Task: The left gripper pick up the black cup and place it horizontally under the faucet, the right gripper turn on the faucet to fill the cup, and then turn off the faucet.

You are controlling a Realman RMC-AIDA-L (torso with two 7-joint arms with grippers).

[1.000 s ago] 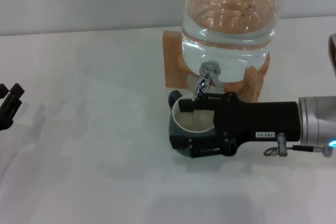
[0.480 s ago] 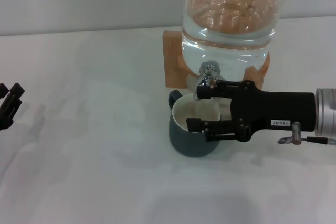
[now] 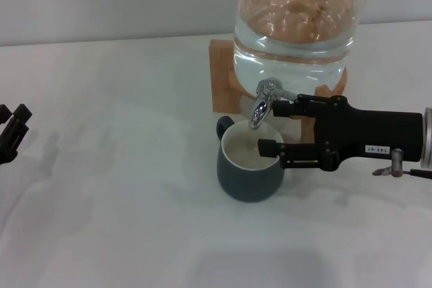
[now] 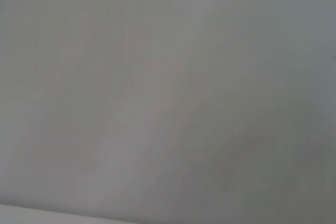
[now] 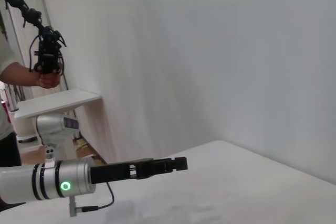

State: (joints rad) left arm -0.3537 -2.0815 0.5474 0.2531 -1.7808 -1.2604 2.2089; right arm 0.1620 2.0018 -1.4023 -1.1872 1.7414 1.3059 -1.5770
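The black cup stands upright on the white table, its cream inside facing up, directly below the chrome faucet of the clear glass jar. My right gripper reaches in from the right, open and empty. One finger tip is just right of the faucet and the other is over the cup's right rim. My left gripper is parked at the far left edge, open and empty. It also shows in the right wrist view, held out above the table.
The jar holds water and sits on a wooden stand at the back of the table. In the right wrist view a person stands behind the left arm, holding a device.
My right gripper has drawn back to the right, from over the cup and around the faucet to just beside it. The cup and the left gripper have not moved.
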